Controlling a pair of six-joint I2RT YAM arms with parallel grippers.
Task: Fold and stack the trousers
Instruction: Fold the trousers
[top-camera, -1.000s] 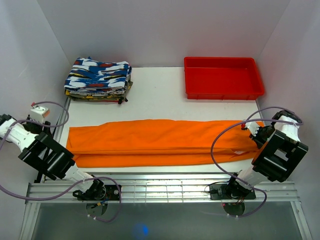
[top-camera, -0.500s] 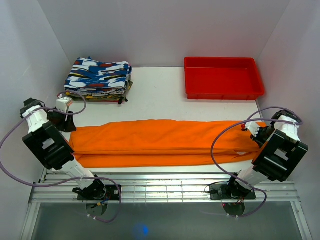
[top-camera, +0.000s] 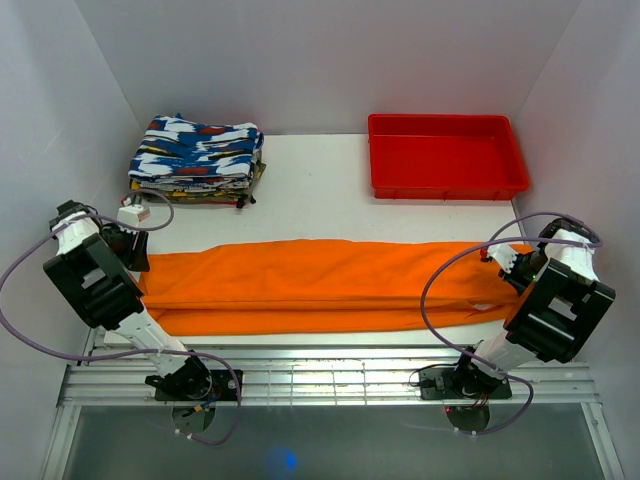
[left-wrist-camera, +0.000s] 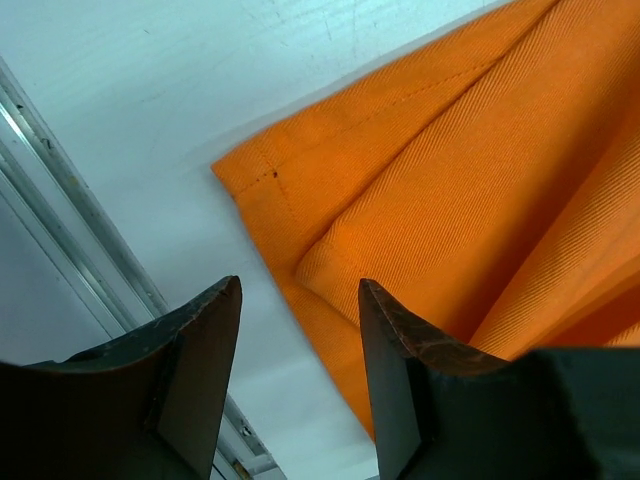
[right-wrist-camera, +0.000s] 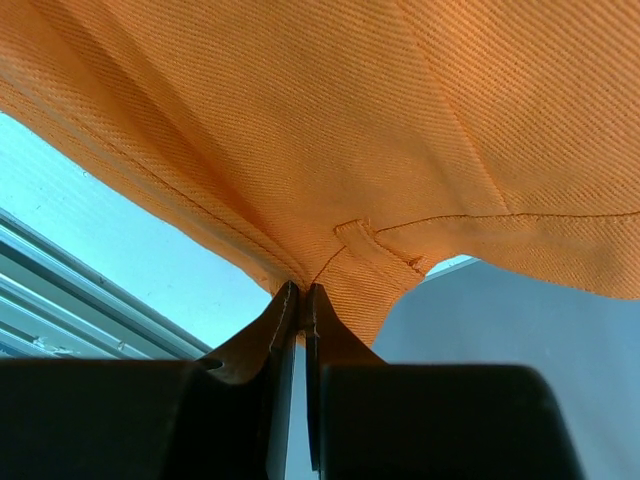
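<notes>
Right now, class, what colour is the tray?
Red tray, clearest in the top view.

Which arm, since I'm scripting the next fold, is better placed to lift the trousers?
Right. The right gripper is shut on the trousers; the left gripper hangs open above the other end, gripping nothing.

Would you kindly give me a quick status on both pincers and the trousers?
Left pincer open over left corner of trousers. Right pincer shut on their right end. Clothes pile and tray well clear behind.

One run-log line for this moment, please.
trousers: flat, folded lengthwise | left gripper: open over left-end corner, no grip | right gripper: shut on right-end edge
</notes>
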